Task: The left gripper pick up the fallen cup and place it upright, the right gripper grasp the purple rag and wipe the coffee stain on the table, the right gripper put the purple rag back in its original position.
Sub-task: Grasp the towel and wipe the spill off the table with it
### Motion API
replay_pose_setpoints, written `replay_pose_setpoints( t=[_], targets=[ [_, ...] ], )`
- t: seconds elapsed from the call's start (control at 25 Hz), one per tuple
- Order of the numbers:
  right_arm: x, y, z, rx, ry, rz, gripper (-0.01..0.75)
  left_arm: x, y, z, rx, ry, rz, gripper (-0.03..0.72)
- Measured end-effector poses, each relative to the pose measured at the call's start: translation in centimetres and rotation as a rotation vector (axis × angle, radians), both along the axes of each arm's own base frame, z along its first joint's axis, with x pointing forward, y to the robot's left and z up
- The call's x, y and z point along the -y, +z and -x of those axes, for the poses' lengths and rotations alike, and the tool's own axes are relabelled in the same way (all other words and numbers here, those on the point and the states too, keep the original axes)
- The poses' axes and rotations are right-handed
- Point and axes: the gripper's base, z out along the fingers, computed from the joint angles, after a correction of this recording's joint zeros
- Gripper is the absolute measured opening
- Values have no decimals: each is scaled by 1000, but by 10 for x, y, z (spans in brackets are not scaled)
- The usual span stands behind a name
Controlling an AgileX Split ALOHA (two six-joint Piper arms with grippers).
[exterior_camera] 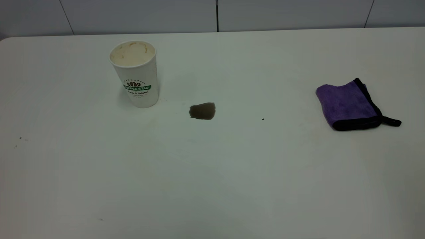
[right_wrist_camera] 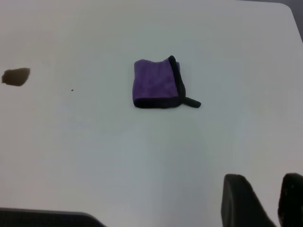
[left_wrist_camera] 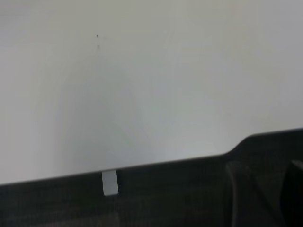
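The white cup (exterior_camera: 135, 73) with its green band stands upright at the back left of the table (exterior_camera: 212, 186), mouth up and stained brown inside. Just to its right lies the dark brown coffee stain (exterior_camera: 202, 111) (right_wrist_camera: 16, 76). The purple rag (exterior_camera: 348, 105) (right_wrist_camera: 155, 84) lies folded flat at the right, its black loop tab pointing right. Neither gripper shows in the exterior view. My right gripper (right_wrist_camera: 270, 189) hovers open over bare table, well short of the rag, with nothing between its fingers. My left gripper (left_wrist_camera: 265, 198) is only a dark shape beyond the table's edge (left_wrist_camera: 142, 163).
A tiny dark speck (exterior_camera: 263, 119) lies between stain and rag, and a few more specks (exterior_camera: 20, 138) at the left. A grey panelled wall (exterior_camera: 215, 15) runs behind the table. A small white tab (left_wrist_camera: 110, 182) sticks out under the table edge.
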Motion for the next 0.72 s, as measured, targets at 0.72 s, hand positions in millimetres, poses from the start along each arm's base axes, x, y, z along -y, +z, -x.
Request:
replay_pose_setpoints(
  t=[0.72],
  targets=[
    [0, 0, 0, 0, 0, 0, 239, -6, -5, 26, 173, 54, -11, 239]
  ],
)
